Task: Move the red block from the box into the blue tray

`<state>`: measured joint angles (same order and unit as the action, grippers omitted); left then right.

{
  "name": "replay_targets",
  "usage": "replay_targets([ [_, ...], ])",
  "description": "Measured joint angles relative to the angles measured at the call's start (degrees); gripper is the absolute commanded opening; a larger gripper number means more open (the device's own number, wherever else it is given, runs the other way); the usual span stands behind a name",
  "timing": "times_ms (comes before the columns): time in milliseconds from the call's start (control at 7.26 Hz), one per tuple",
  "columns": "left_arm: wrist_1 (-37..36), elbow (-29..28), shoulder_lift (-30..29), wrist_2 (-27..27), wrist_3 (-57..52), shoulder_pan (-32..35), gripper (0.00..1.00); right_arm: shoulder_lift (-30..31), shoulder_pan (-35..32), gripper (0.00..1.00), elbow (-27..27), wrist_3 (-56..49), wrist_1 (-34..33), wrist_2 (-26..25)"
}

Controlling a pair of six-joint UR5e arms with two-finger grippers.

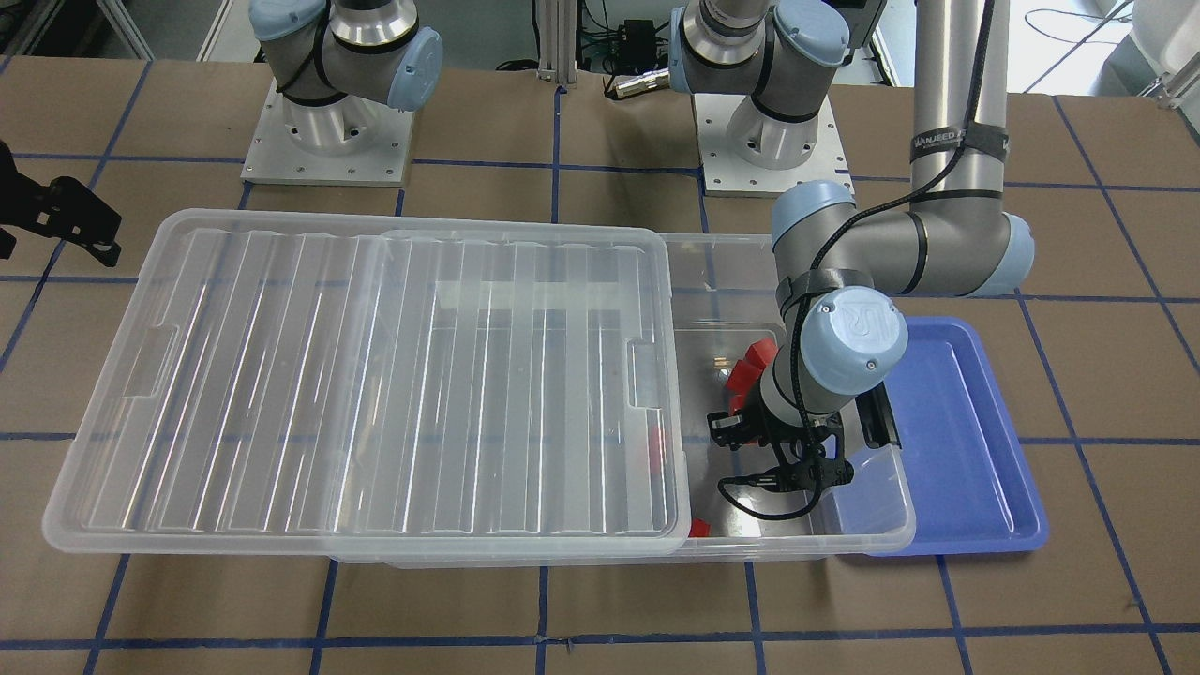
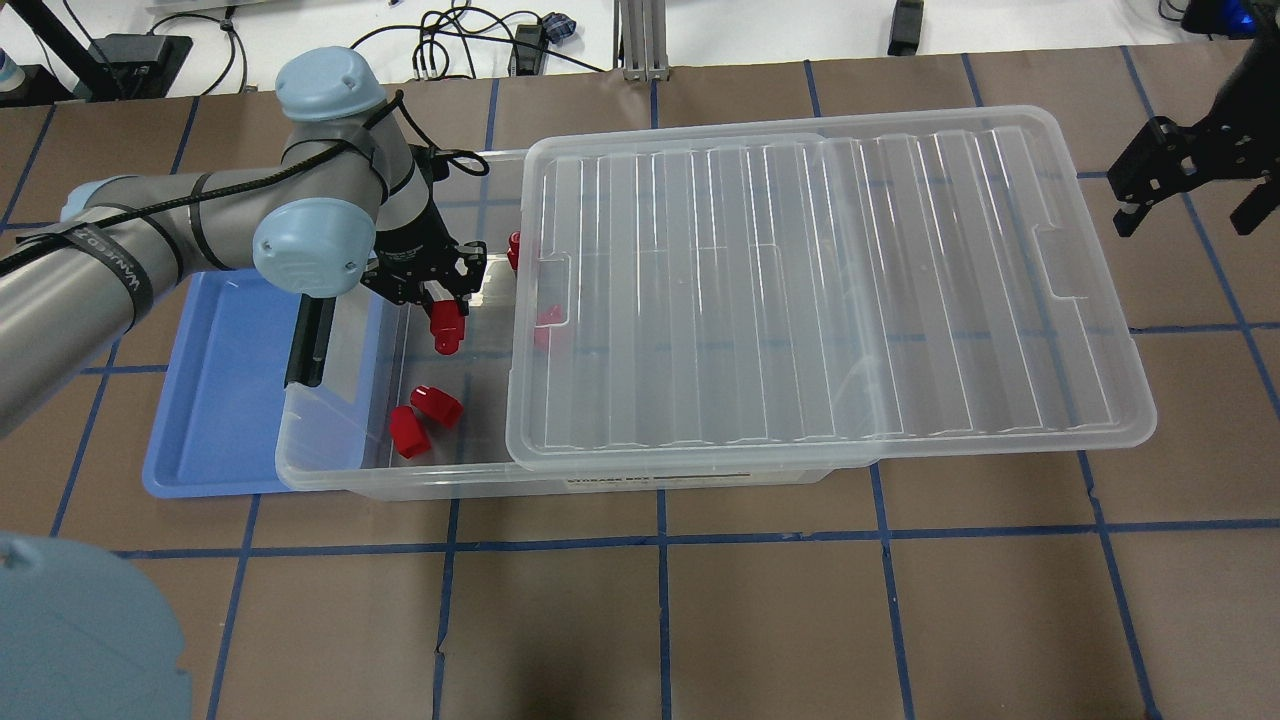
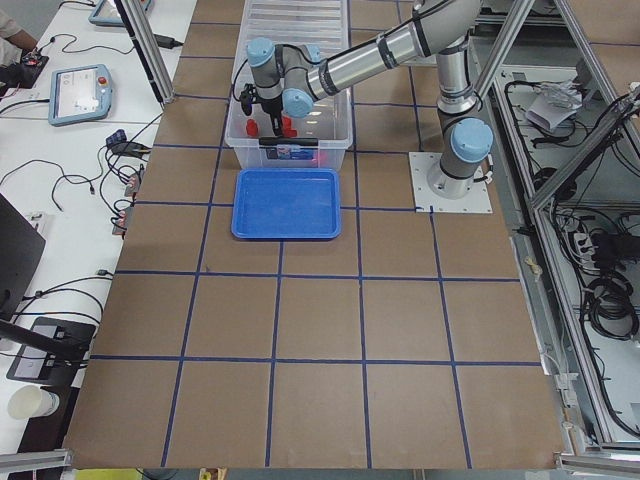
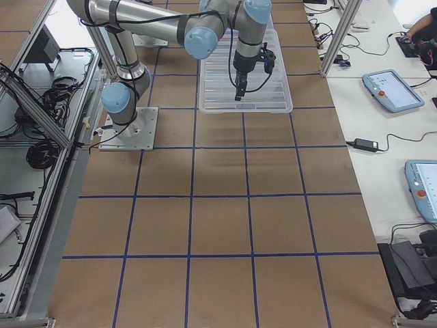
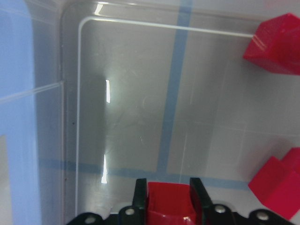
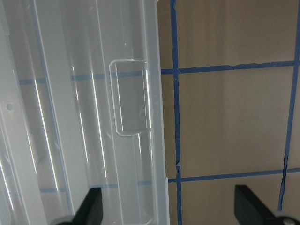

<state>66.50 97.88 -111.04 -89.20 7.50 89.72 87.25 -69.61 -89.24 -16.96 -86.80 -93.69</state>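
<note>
Brown surface (image 2: 700, 620), blue tape grid, robot cell with cabling behind.

Box (image 2: 600, 485): clear bin lying long-ways across the surface. Its ribbed lid (image 2: 820, 290) sits on top, slid toward the right hand's end, so it overhangs there and leaves the end under the left hand uncovered.

Left arm (image 2: 150, 250): reaches in over the uncovered end, wrist pointing down into the box.

Blue tray (image 2: 220, 400): flat on the surface just outboard of the left hand, past the box's short end wall. Nothing in it. Black latch bar (image 2: 310, 340) on that wall, between hand and tray.

Right hand (image 2: 1188, 200): hovers off the far short end of the lid, above bare surface. Fingers spread wide, nothing between them. Wrist view shows the lid edge and its handle recess just beside it.

Left hand (image 2: 443, 305): inside the box outline, fingers closed onto the red block (image 2: 446, 328). Wrist view shows the block pinched between both fingers, with the clear box floor below it. Block hangs from the fingertips, stub end down. I cannot tell whether it touches the floor.

2 loose red blocks (image 2: 424, 418): on the box floor, robot-side of the left hand, touching each other.

2 more red pieces (image 2: 515, 250): at the lid's edge, just inboard of the hand, 1 partly beneath the lid.
</note>
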Motion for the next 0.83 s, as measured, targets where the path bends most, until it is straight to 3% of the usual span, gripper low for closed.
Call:
replay_targets([
  [413, 7.65, -2.16, 6.23, -0.95, -2.68, -0.79, 0.11, -0.05, 0.10, 1.00, -0.47, -0.10, -0.32, 0.00],
  [826, 14.86, -6.71, 10.08, -2.24, -16.04, -8.68, 0.11, -0.14, 0.41, 1.00, -0.50, 0.12, -1.01, 0.23],
])
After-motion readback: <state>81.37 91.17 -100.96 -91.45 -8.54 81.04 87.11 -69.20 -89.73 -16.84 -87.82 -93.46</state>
